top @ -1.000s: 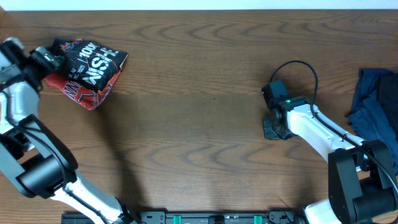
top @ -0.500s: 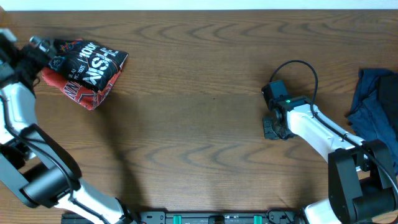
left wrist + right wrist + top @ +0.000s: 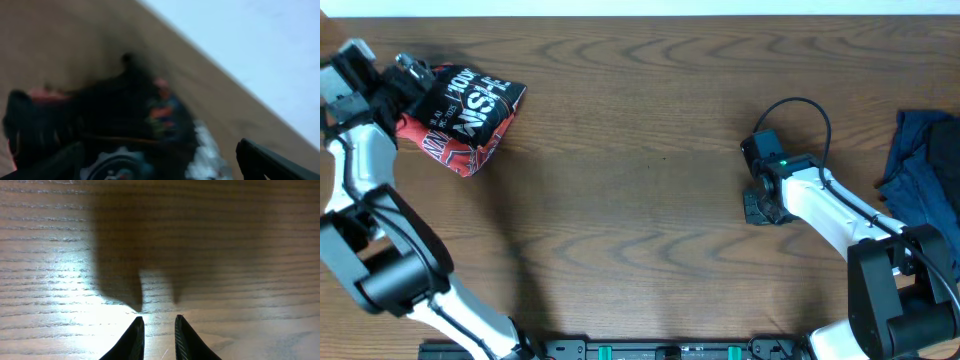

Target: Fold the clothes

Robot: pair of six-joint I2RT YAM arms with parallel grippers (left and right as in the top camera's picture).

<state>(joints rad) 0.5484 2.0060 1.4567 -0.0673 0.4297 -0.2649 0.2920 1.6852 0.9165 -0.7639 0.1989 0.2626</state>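
Note:
A folded black T-shirt [image 3: 472,100] with white block lettering lies on a folded red T-shirt [image 3: 442,146] at the far left of the table. My left gripper [image 3: 408,68] hangs at the black shirt's far left corner. The left wrist view is blurred; there the black shirt [image 3: 125,100] fills the middle, and my left gripper [image 3: 159,147] shows its fingers wide apart, so it is open. A dark navy T-shirt [image 3: 925,165] lies crumpled at the right edge. My right gripper [image 3: 757,208] points down at bare wood, narrowly open and empty [image 3: 157,319].
The wooden table [image 3: 640,150] stretches between the two arms. A black cable [image 3: 800,102] loops above the right wrist. The table's far edge runs just behind the shirt pile.
My left gripper has swung from the left side of the pile up and to the right, to the black shirt's far corner. The shirts and the right arm have not moved.

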